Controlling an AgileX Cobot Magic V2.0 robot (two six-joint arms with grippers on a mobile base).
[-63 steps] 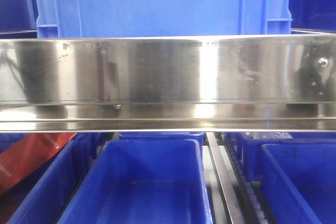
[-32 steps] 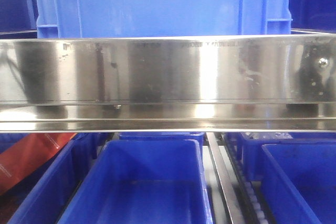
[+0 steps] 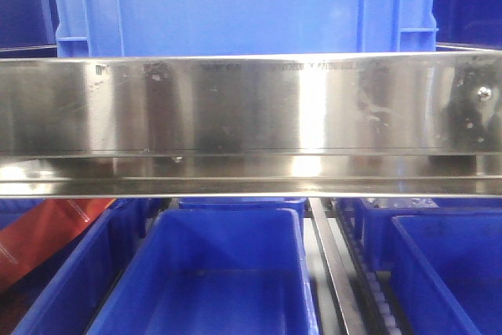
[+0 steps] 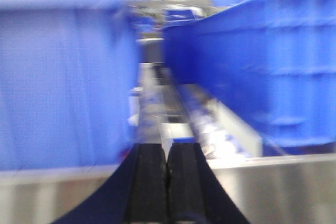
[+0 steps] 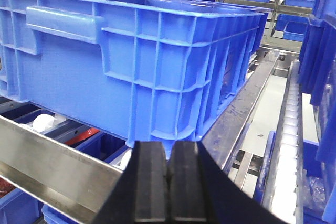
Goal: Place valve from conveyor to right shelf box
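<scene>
No valve shows in any view, and the conveyor is out of view. My left gripper is shut with nothing between its black pads; it points down the gap between two blue crates above a steel shelf rail. That view is blurred. My right gripper is also shut and empty, just in front of the corner of a large blue crate on the upper shelf. The front view shows neither gripper. It shows a blue shelf box at the lower right and another at the lower middle.
A wide steel shelf rail crosses the front view, with a large blue crate above it. A red item lies at the lower left. In the right wrist view a steel rail runs below the crate, and a roller track lies to the right.
The front view is almost the same. Only the dark reflections in the steel rail have shifted slightly.
</scene>
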